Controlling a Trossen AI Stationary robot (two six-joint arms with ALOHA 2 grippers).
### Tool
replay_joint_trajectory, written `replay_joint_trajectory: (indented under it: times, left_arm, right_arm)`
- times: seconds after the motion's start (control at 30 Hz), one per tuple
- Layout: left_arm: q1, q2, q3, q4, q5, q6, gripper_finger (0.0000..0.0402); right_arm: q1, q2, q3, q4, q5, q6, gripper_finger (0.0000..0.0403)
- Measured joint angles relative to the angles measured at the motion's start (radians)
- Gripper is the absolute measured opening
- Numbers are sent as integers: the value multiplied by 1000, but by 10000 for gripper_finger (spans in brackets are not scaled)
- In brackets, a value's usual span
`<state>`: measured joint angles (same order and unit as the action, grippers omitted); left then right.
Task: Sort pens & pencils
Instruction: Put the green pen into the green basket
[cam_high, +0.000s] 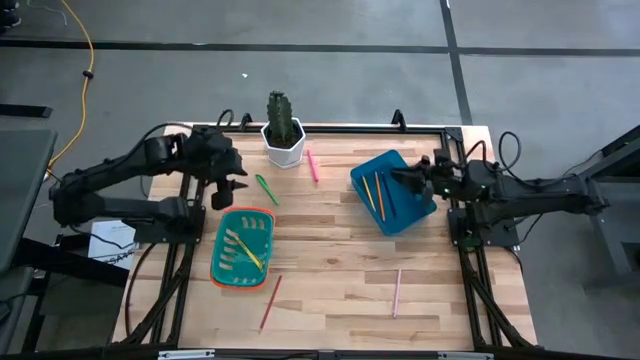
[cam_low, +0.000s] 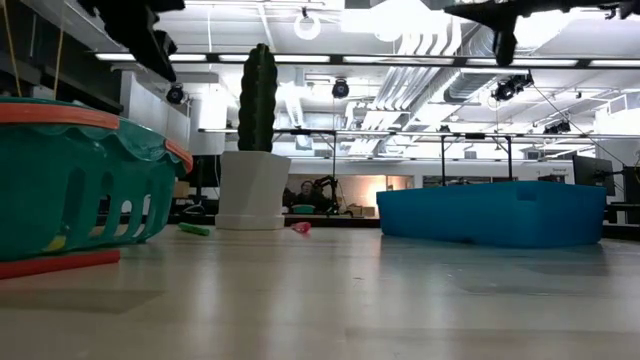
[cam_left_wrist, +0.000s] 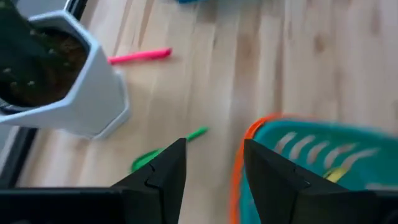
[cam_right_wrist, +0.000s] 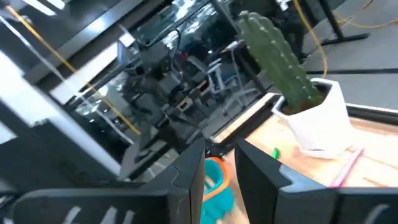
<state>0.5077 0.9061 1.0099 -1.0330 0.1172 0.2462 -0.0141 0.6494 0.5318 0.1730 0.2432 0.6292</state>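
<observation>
My left gripper (cam_high: 228, 190) hangs open above the table, between a teal basket with an orange rim (cam_high: 262, 212) and a green pen (cam_high: 266, 188); its fingers (cam_left_wrist: 214, 146) hold nothing. A yellow pen (cam_high: 248, 252) lies in the basket. A pink pen (cam_high: 312, 165) lies flat beside the cactus pot. My right gripper (cam_high: 408, 178) hovers open and level over a blue tray (cam_high: 400, 165), where a yellow, an orange and a dark blue pencil lie. A dark red pencil (cam_high: 271, 302) and a salmon pencil (cam_high: 397, 292) lie on the wood near the front edge.
A cactus in a white pot (cam_high: 283, 135) stands at the table's far edge, between the two arms. Bare wood stretches across the table's middle and front. Black frame rails run along the table's left and right edges.
</observation>
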Motion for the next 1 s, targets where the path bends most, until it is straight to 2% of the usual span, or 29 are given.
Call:
replay_joint_trajectory:
  times: [0.27, 0.4, 0.5, 0.73, 1.0]
  left_arm:
    - [263, 114, 28, -93, 158, 381, 145]
    - [343, 190, 28, -98, 189, 503, 145]
    - [351, 233, 28, -94, 189, 570, 145]
    - [349, 303, 28, -57, 119, 652, 145]
    - [298, 352, 27, -65, 6, 768, 145]
  right_arm:
    - [-57, 195, 132, -4, 10, -70, 81]
    - [-65, 272, 199, -23, 7, -117, 81]
    - [-65, 304, 234, -44, 7, -149, 81]
    - [-65, 317, 253, -98, 0, -159, 81]
    - [-130, 317, 253, -144, -83, -133, 81]
